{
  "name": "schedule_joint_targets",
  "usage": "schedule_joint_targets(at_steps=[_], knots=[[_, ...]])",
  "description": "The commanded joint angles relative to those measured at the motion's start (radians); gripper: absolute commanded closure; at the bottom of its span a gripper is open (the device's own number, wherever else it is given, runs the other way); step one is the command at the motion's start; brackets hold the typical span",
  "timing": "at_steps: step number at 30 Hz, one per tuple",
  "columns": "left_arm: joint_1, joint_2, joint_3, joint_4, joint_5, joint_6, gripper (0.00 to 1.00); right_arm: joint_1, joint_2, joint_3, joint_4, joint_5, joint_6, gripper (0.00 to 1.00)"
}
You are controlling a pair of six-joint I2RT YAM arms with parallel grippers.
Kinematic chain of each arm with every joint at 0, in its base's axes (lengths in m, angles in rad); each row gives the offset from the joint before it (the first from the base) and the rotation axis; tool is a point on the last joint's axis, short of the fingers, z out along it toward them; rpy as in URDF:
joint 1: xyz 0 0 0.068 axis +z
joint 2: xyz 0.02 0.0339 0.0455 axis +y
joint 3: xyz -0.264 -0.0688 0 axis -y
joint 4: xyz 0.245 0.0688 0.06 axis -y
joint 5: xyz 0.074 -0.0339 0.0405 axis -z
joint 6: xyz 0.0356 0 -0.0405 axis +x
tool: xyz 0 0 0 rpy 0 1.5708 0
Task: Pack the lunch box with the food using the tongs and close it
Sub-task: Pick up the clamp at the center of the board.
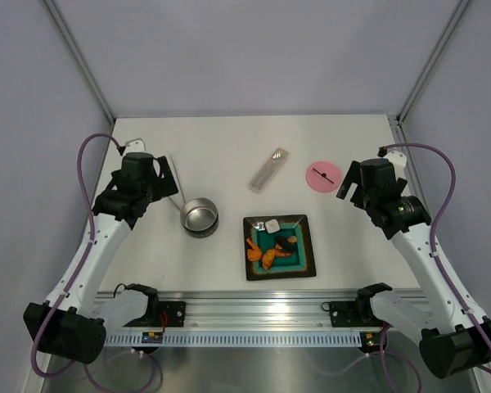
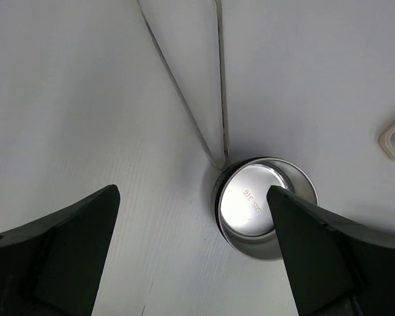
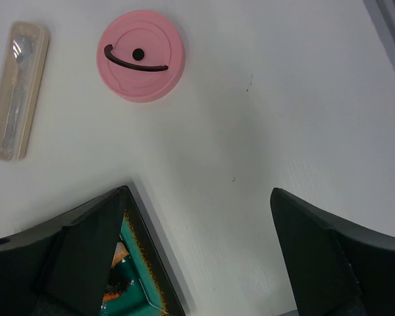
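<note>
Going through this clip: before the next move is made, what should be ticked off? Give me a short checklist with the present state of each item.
1. The left claw open, empty: ok.
2. The right claw open, empty: ok.
3. The tongs lying free, narrow end beside the lunch box: ok.
4. The lunch box upright, uncovered, empty: ok.
5. The food all on the teal plate: ok.
6. The pink lid apart from the box, handle up: ok.
</note>
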Motion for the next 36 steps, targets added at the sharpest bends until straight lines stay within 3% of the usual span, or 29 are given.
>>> schedule_joint_targets(at_steps=[1,11,36], knots=[[0.001,-0.017,-0.009,0.065,-0.038,-0.024,0.01,0.0,-0.002,-0.001,0.004,0.04,0.015,0.01],[0.009,0.283,0.215,-0.108,-0.014,-0.085,0.01,0.0,-0.016,-0.015,0.026,-0.013,0.021,0.0],[0.044,0.661,0.278,-0.022,0.002,-0.208,0.01,0.0,-0.071,-0.044,0.024,-0.083,0.032,0.01]])
